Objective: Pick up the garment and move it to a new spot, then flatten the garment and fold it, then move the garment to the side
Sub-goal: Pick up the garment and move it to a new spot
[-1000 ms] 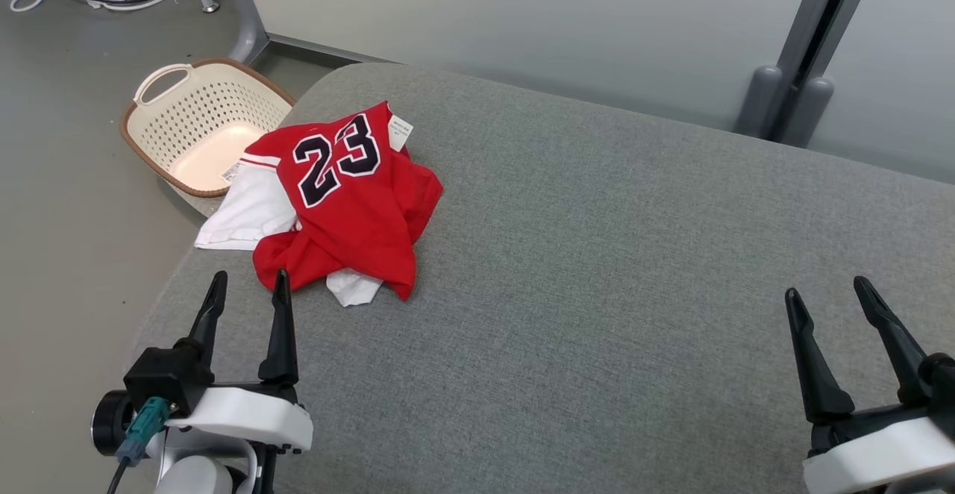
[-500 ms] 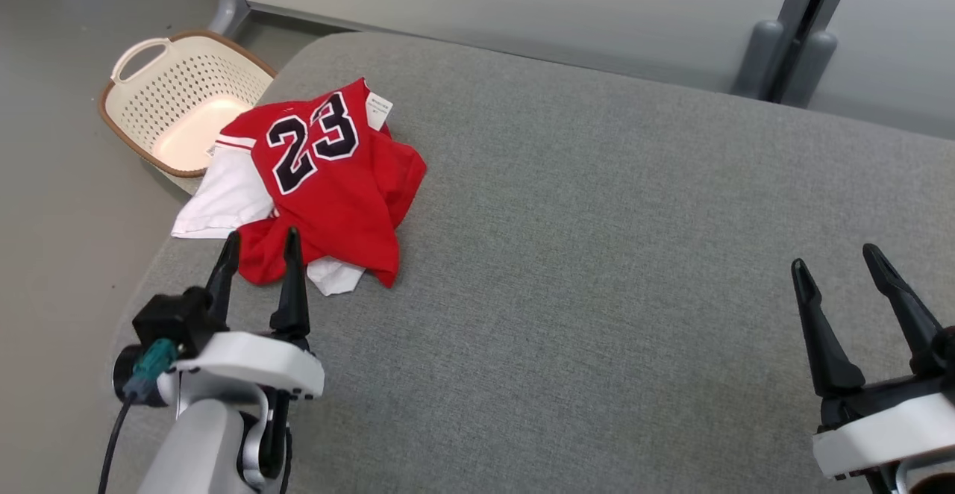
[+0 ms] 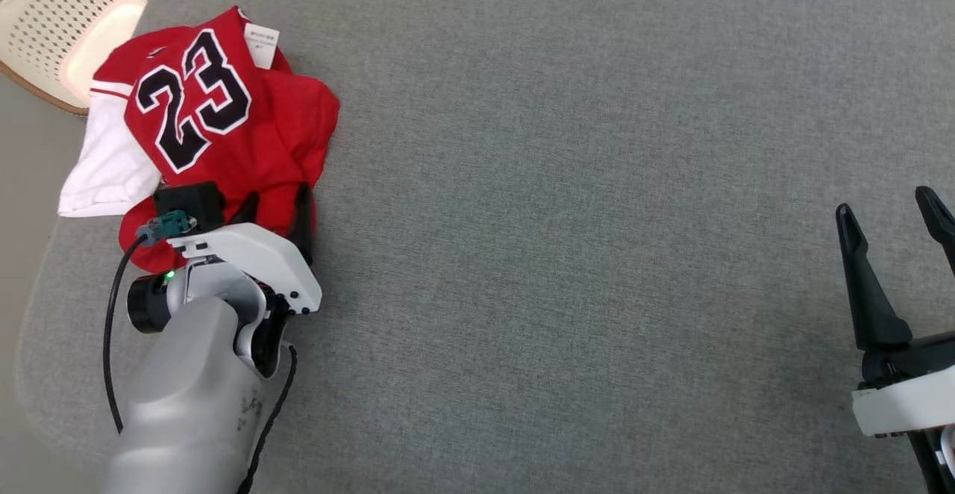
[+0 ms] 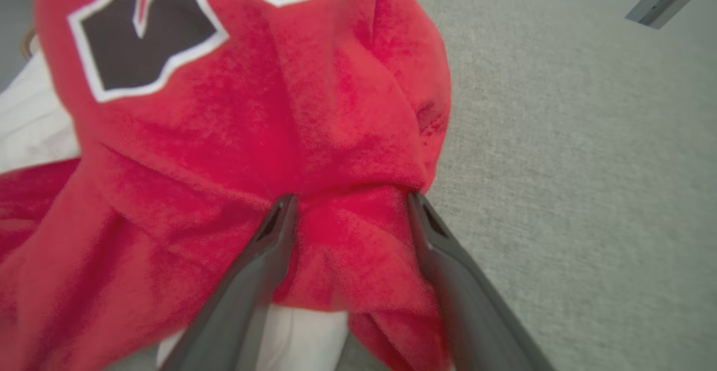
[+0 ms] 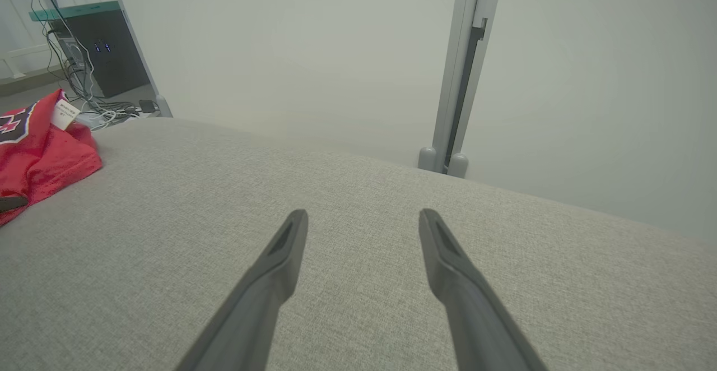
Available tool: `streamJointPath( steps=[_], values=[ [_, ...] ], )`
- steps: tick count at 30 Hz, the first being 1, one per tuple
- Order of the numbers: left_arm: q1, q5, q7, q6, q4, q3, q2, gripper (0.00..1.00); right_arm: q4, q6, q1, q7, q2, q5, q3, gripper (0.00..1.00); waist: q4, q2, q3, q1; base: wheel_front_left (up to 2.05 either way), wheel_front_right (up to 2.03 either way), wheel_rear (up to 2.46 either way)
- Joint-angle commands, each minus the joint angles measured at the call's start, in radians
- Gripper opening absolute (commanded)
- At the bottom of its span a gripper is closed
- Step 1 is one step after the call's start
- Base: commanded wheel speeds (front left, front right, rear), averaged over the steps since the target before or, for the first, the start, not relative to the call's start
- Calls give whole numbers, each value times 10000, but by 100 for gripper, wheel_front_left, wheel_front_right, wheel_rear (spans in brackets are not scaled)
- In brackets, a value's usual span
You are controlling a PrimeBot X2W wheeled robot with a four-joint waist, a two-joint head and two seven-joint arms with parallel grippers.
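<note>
The garment (image 3: 216, 128) is a crumpled red jersey with a black "23" and white parts, lying at the far left of the grey padded surface (image 3: 559, 180). My left gripper (image 3: 276, 207) is open over the jersey's near edge, a fold of red cloth (image 4: 347, 219) bunched between its two fingers. The garment (image 5: 39, 152) also shows at the left edge of the right wrist view. My right gripper (image 3: 891, 214) stands open at the lower right, above bare grey surface (image 5: 358, 304), far from the jersey.
A cream perforated basket (image 3: 52, 24) sits on the floor just past the surface's far left corner. A grey post (image 5: 459, 79) and pale wall stand behind the surface. Cables and a dark box (image 5: 106, 57) lie on the floor at the far left.
The head camera has tilted down and closer. My left gripper has moved forward onto the near edge of the jersey, still open. The right gripper has moved a little and sits lower.
</note>
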Motion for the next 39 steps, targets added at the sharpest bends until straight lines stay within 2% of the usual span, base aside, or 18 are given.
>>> streamJointPath(
  steps=[1, 3, 4, 5, 8, 10, 15, 18, 25, 29, 30, 36, 39],
  values=[
    [-335, -96, 266, -61, 494, -12, 22, 100, -40, -4, -190, -57, -71, 67, -22, 100, -330, 0, 437, 0, 0, 0, 0],
    [-685, -237, 605, -90, 1213, 38, 3, 100, 17, -4, -252, -95, -80, 57, 9, 100, -426, 0, 515, 0, 0, 0, 0],
    [-878, -322, 429, -160, 1669, 99, 20, 42, 113, -4, -339, -171, -31, 104, 46, 100, -520, 0, 532, 0, 0, 0, 0],
    [-974, -370, 301, -193, 1834, 139, 51, 0, 156, -4, -384, -198, -16, 123, 52, 100, -559, 0, 526, 0, 0, 0, 0],
    [-1072, -339, -143, -211, 2079, 159, 131, 0, 289, -4, -402, -298, 29, 154, 56, 100, -632, 0, 443, 0, 0, 0, 0],
    [-1106, -256, -861, -177, 2193, 195, 274, 0, 495, -4, -401, -456, 120, 127, 51, 100, -714, 0, 235, 0, 0, 0, 0],
    [-815, -171, -1314, -72, 1591, 445, 566, 0, 775, -4, -321, -743, 336, 100, 45, 100, -836, 0, -337, 0, 0, 0, 0],
    [-316, 108, -1336, 147, 141, 815, 812, 0, 964, -4, -238, -859, 456, 74, 69, 100, -924, 0, -776, 0, 0, 0, 0],
    [1690, 1051, -1335, 525, -3523, 1249, 904, 0, 1367, -4, 15, -1068, 724, 51, 266, 100, -1268, 0, -1894, 0, 0, 0, 0],
    [2887, 1432, -1278, 762, -5313, 974, 842, 0, 1545, -4, 212, -1110, 878, 84, 421, 100, -1557, 0, -2418, 0, 0, 0, 0],
    [2887, 1432, -1278, 762, -5313, 974, 842, 0, 1545, -4, 212, -1110, 878, 84, 421, 100, -1557, 0, -2418, 0, 0, 0, 0],
    [4499, 1768, -357, 1140, -7861, 442, 891, 0, 1620, -4, 422, -1163, 1031, 95, 561, 100, -2274, 0, -2801, 0, 0, 0, 0],
    [4974, 1803, 64, 1114, -8705, 134, 835, 0, 1596, -4, 426, -1175, 1100, 92, 567, 100, -2732, 0, -2799, 0, 0, 0, 0]
  ],
)
